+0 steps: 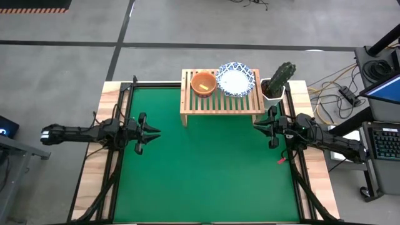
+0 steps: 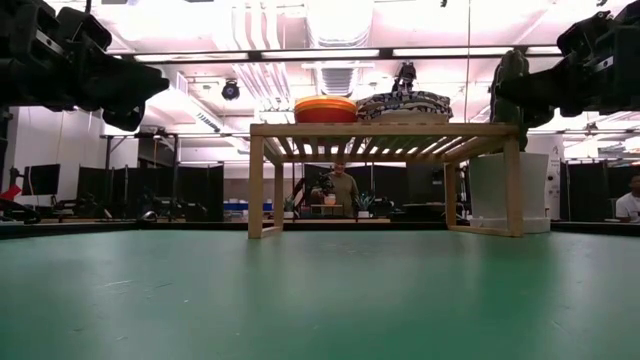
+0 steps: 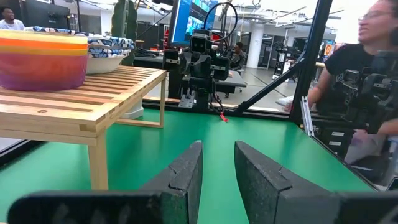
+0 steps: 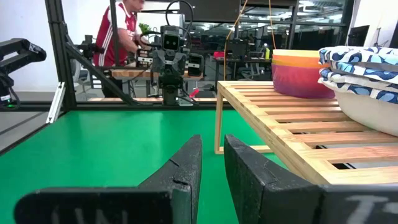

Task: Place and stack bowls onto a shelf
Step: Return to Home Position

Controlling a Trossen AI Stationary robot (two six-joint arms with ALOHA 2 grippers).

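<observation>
The light-wood shelf [image 1: 221, 100] stands on its legs at the far edge of the green mat. On its slatted top sit two stacks: the plain bowls nested with the red-orange one on top [image 1: 204, 83], and the white blue-rimmed bowls [image 1: 235, 79] beside them toward the table's right. My left gripper [image 1: 155, 132] hovers over the mat's left side, open and holding nothing. My right gripper [image 1: 257, 124] hovers at the mat's right side near the shelf's right leg, open and holding nothing. In the wrist views the stacks show as plain bowls [image 3: 43, 59] [image 4: 301, 73] and patterned bowls [image 3: 111, 53] [image 4: 367, 84].
A white pot with a cactus [image 1: 278, 81] stands just right of the shelf. The green mat [image 1: 206, 169] lies in front of the shelf and between the arms. People show beyond the table [image 3: 367, 68] [image 4: 121, 31].
</observation>
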